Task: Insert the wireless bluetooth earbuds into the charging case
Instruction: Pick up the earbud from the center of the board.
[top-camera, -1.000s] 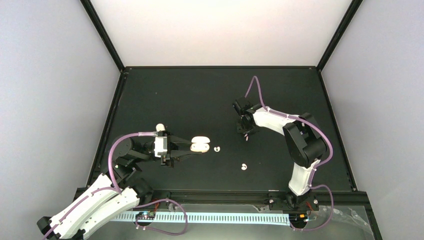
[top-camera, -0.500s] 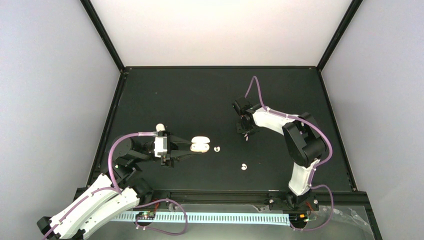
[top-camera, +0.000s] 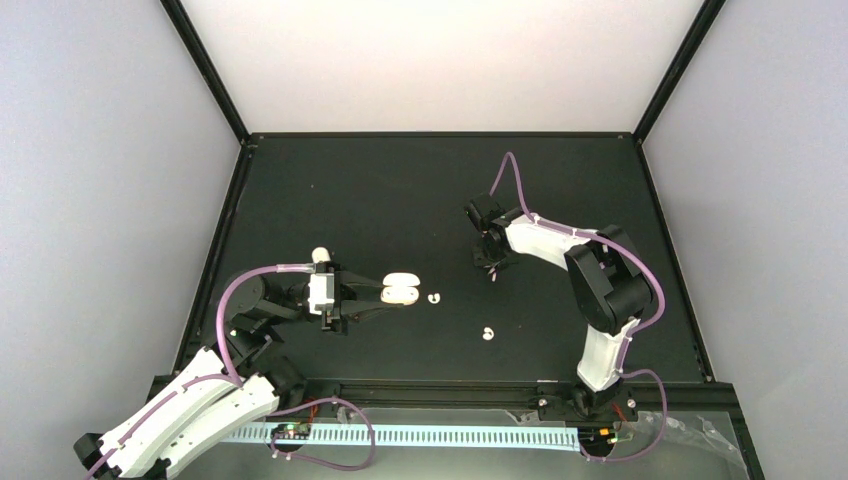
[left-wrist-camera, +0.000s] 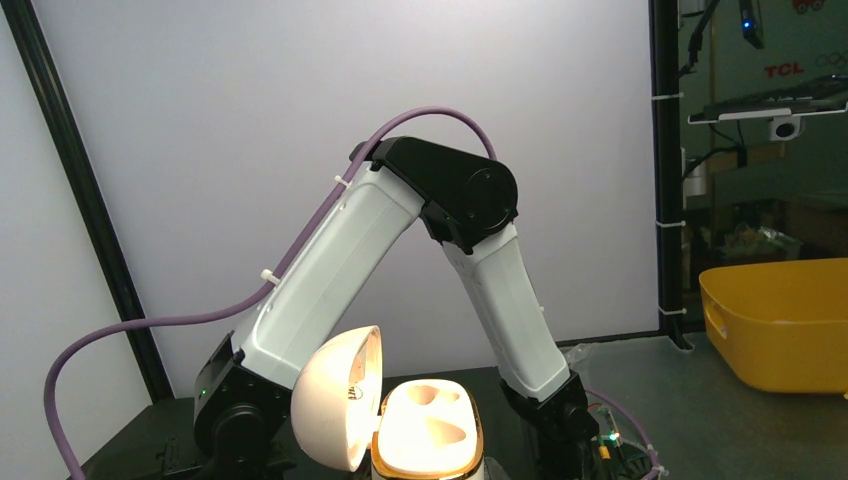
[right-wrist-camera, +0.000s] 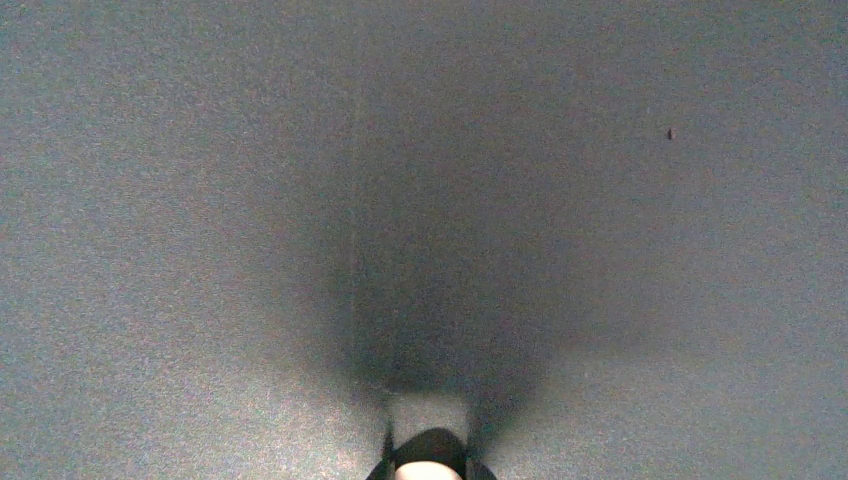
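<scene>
1. While the left gripper (top-camera: 395, 292) stands clamped on the open charging case (top-camera: 402, 291) in the top external view, two earbuds lie loose on the matte black tabletop (top-camera: 400, 190).
   - The first earbud (top-camera: 434, 297) lies just beside the case at its 3 o'clock. The second earbud (top-camera: 487, 334) lies farther off at 4 o'clock.
   - From the right gripper (top-camera: 492, 265), which points down at the tabletop, the first earbud is at 8 o'clock and the second at 6 o'clock, both apart from it.
   - Both earbuds are white, curled and too small to give a long axis.
   - Judgement: with the left arm occupied by the case, the loose pieces fall to the right arm.

2. Left wrist view:
   - The case base (left-wrist-camera: 428, 430) is cream and glossy, with two smooth moulded wells facing up, both seemingly empty.
   - Its domed lid (left-wrist-camera: 330, 400) is swung to 9 o'clock.
   - The right arm (left-wrist-camera: 400, 220) stands behind, in white and black shells.
   - The gripper's own fingers are not visible here.

3. Right wrist view:
   - Fine-grained tabletop fills the frame.
   - At 6 o'clock a pale rounded object (right-wrist-camera: 425, 472) sits between dark fingertips.
   - Whether the jaws pinch it cannot be told, nor whether it is an earbud.
</scene>
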